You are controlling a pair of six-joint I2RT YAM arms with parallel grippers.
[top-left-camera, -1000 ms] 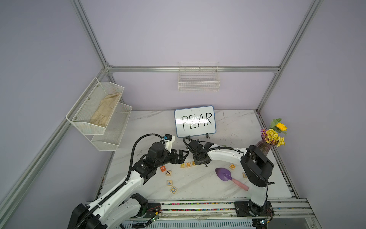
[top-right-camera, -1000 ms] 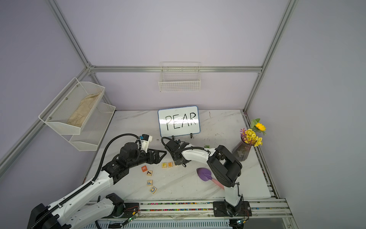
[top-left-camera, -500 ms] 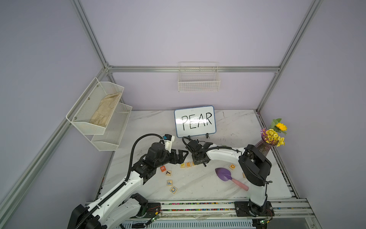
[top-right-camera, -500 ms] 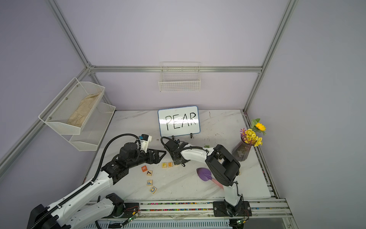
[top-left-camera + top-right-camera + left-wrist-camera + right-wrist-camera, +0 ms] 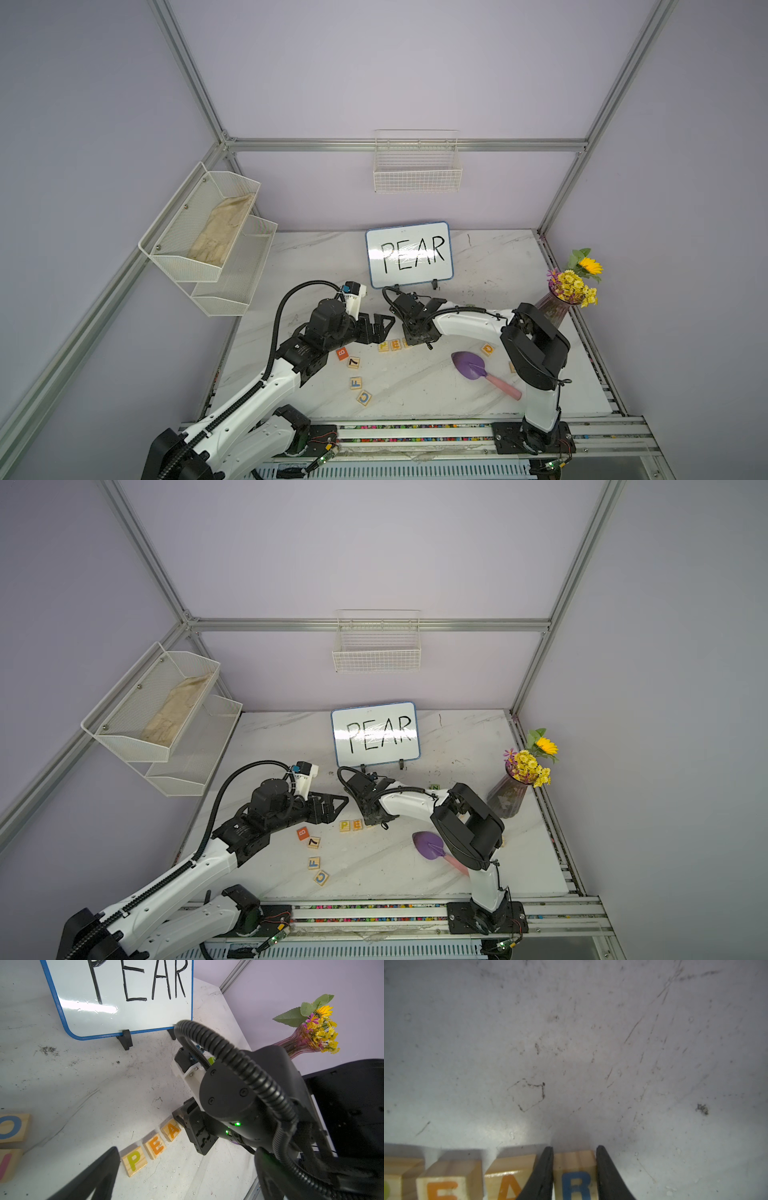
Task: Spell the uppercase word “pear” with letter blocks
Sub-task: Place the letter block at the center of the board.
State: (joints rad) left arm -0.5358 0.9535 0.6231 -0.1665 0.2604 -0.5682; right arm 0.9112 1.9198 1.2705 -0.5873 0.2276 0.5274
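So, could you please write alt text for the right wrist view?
The right end effector grips the R block, last in a row after the P block, E block and A block, on a scuffed white table.

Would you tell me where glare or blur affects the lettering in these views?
In both top views, glare streaks the whiteboard, PEAR still legible; left wrist, glare low on the whiteboard, blocks sharp; right wrist, soft focus, R block readable but cropped.
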